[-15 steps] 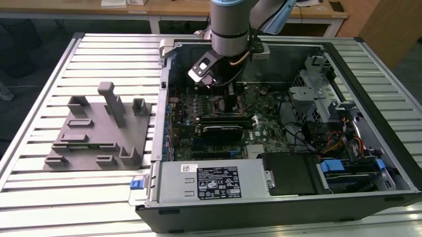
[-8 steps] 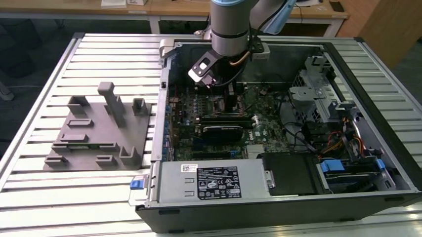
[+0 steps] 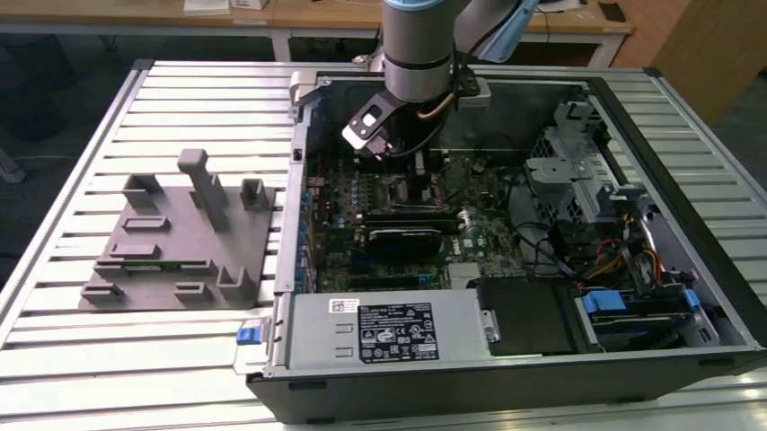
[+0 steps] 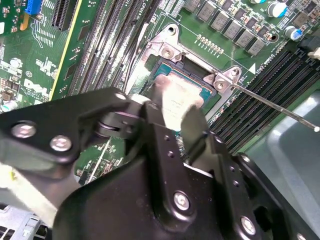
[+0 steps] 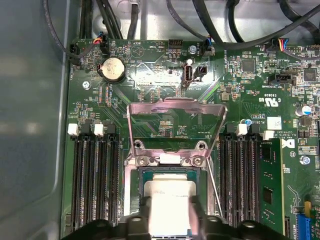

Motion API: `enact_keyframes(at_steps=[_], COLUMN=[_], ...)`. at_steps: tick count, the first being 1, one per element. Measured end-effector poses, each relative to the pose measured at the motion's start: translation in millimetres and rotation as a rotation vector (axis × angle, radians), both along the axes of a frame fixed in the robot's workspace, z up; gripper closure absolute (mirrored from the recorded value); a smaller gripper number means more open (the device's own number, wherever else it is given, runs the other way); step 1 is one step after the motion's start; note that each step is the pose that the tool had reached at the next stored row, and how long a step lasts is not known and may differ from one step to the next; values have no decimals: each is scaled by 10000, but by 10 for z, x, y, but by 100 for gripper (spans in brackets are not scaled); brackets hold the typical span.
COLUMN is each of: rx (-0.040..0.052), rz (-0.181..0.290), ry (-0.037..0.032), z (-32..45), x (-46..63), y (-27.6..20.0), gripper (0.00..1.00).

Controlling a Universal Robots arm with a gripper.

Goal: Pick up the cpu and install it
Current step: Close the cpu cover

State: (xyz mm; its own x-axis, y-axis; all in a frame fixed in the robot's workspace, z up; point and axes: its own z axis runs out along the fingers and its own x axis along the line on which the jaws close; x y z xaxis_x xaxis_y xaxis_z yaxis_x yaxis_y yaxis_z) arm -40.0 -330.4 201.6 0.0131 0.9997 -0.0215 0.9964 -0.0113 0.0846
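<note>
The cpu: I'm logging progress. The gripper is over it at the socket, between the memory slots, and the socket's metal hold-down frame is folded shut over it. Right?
Not quite: the first wrist view shows the metal hold-down frame flipped up and open. The gripper is over the cpu at the socket, between the memory slots.

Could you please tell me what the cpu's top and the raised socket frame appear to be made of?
The cpu: top looks like matte silvery-white metal, evenly pale. The socket frame looks like shiny bare metal, probably steel, with bright reflective edges.
</note>
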Motion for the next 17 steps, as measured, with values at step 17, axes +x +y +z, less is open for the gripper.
enact_keyframes(at_steps=[17], rx=[-1], rz=[1], ry=[2], z=[-2], x=[16], y=[0], gripper=[89])
